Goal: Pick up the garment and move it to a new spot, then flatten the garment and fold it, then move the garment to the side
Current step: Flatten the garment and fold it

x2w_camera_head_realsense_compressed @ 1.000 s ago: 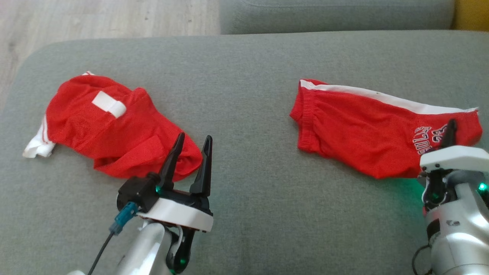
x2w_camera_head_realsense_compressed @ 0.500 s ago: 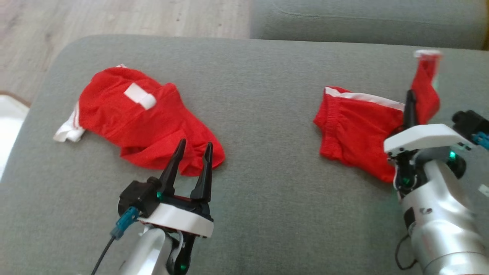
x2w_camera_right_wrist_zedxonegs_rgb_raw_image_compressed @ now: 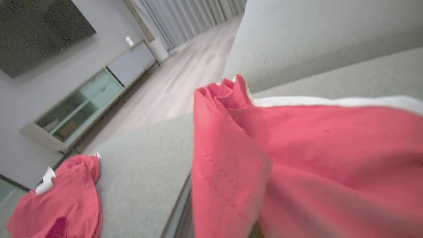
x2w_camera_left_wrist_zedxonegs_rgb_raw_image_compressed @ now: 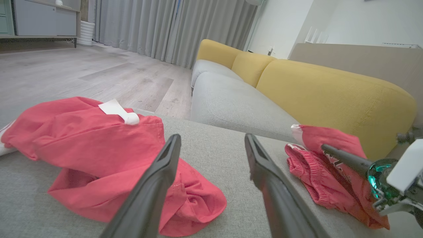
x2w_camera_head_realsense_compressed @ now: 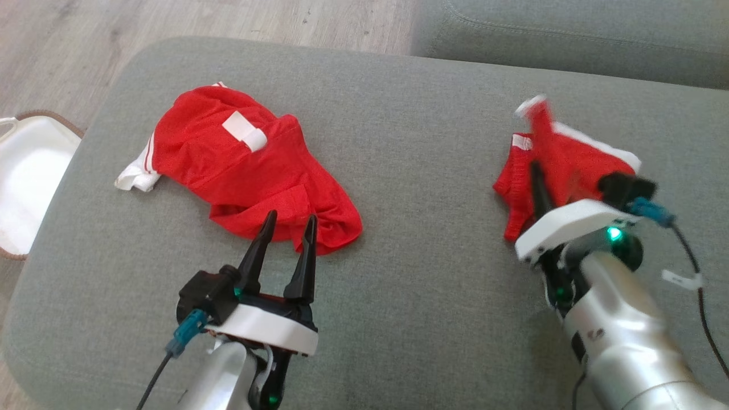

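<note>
Right now your red fabric shorts with a white side stripe (x2w_camera_head_realsense_compressed: 561,165) sit bunched at the right end of the grey upholstered sofa cushion (x2w_camera_head_realsense_compressed: 410,171). 1 end is pulled up off the cushion and the rest rests on it. In the right wrist view the shorts (x2w_camera_right_wrist_zedxonegs_rgb_raw_image_compressed: 297,148) drape in folds close to the lens.

Your right gripper (x2w_camera_head_realsense_compressed: 535,171) has its 2 fingers pressed together, pinching the raised part of the shorts. From the left wrist view it (x2w_camera_left_wrist_zedxonegs_rgb_raw_image_compressed: 325,148) reaches into the shorts (x2w_camera_left_wrist_zedxonegs_rgb_raw_image_compressed: 314,172) from the right.

Your left gripper (x2w_camera_head_realsense_compressed: 291,216) hangs with its fingers spread and nothing between them (x2w_camera_left_wrist_zedxonegs_rgb_raw_image_compressed: 212,137). Its tips are just at the near edge of a 2nd crumpled red garment with a white tag (x2w_camera_head_realsense_compressed: 245,165). Whether they touch it, you cannot tell.

That 2nd garment lies well apart from the shorts, at the cushion's left end. A white basket with a brown rim (x2w_camera_head_realsense_compressed: 28,176) stands on the pale wooden floor (x2w_camera_head_realsense_compressed: 228,23) beside the cushion, at your left.
</note>
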